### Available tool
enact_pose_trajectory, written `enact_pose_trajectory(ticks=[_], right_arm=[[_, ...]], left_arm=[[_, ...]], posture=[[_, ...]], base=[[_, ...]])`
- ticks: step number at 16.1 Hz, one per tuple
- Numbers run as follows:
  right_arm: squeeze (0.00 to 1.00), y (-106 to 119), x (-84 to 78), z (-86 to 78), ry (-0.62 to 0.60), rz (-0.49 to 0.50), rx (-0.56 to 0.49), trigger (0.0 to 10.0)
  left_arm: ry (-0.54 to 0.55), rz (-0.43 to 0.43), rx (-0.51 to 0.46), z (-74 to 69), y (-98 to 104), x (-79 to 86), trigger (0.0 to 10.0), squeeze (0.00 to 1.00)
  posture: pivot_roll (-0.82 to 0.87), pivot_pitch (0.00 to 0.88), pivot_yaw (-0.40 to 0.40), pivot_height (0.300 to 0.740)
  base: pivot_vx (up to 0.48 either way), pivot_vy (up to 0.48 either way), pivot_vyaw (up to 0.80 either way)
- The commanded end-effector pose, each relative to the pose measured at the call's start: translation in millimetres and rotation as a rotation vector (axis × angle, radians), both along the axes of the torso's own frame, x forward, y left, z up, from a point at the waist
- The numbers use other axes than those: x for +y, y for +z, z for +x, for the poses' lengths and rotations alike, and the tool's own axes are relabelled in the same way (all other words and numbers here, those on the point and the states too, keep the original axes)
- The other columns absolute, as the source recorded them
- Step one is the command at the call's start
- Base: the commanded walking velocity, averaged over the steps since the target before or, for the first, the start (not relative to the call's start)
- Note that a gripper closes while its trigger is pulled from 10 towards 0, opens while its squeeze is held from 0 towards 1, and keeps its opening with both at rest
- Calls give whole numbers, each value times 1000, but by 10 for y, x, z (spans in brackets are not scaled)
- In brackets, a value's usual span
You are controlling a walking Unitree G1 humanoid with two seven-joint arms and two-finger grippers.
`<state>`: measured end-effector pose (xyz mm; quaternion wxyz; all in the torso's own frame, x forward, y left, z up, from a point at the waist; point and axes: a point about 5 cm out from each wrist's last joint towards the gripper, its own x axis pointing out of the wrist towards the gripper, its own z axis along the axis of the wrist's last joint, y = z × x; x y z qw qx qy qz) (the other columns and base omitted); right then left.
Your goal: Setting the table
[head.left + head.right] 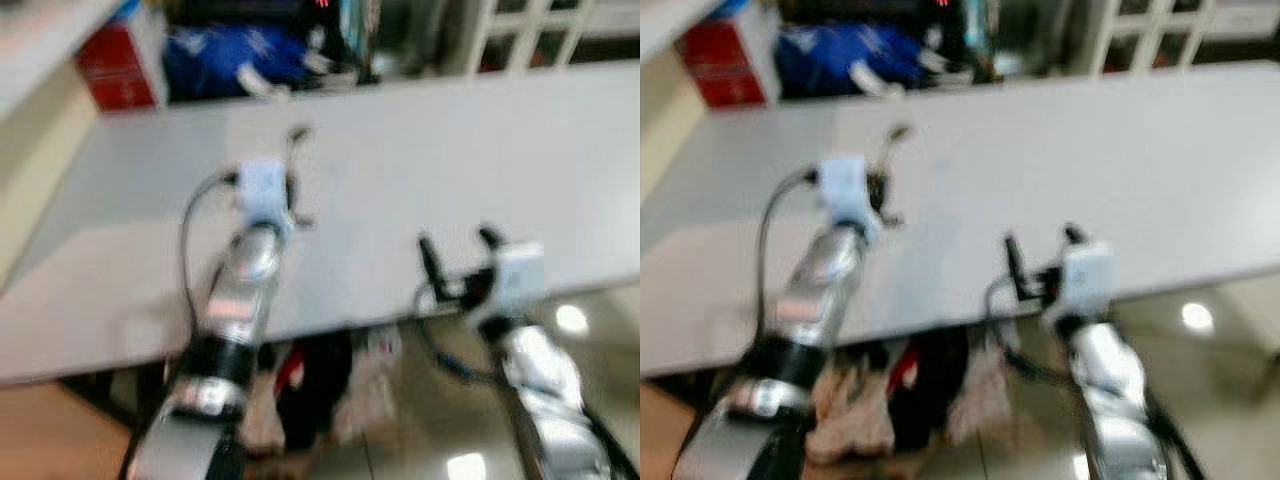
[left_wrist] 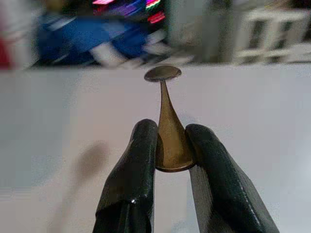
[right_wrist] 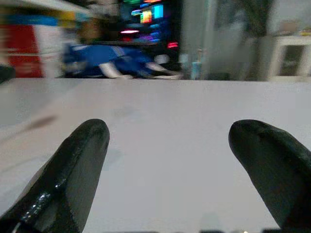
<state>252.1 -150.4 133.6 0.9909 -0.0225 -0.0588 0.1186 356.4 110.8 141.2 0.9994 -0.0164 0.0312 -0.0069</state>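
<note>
My left gripper (image 2: 170, 148) is shut on the handle of a brass-coloured spoon (image 2: 166, 121); its small bowl points away toward the far side of the white table (image 1: 430, 150). In the eye views the left gripper (image 1: 296, 180) hangs over the table's left middle with the spoon (image 1: 297, 135) sticking out ahead of it. My right gripper (image 1: 460, 250) is open over the table's near edge, and its two black fingers (image 3: 73, 165) stand wide apart with bare tabletop between them. The eye views are blurred.
Beyond the table's far edge stand a red box (image 1: 118, 68), a blue bundle (image 1: 232, 55) and a white lattice piece (image 1: 520, 30). Under the near edge lie dark and red items (image 1: 310, 385) on a glossy floor (image 1: 590, 330).
</note>
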Motion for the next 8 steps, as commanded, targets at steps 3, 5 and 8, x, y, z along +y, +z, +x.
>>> enact_pose_trajectory(ticks=[3,5,8], right_arm=[[0,-4,-63,-13,-5,-10,15,10000],[0,-20,-72,-13,-7,-8,24,10000],[0,3,-49,50,21,3,31,10000]], left_arm=[[10,6,66,-47,-129,-79,0,0],[12,-30,61,-68,-124,-98,0,0],[57,12,83,-159,-182,-64,0,0]], posture=[[-65,0,30,740],[-62,0,25,740],[-57,11,12,740]], base=[[0,0,0],[0,0,0],[0,0,0]])
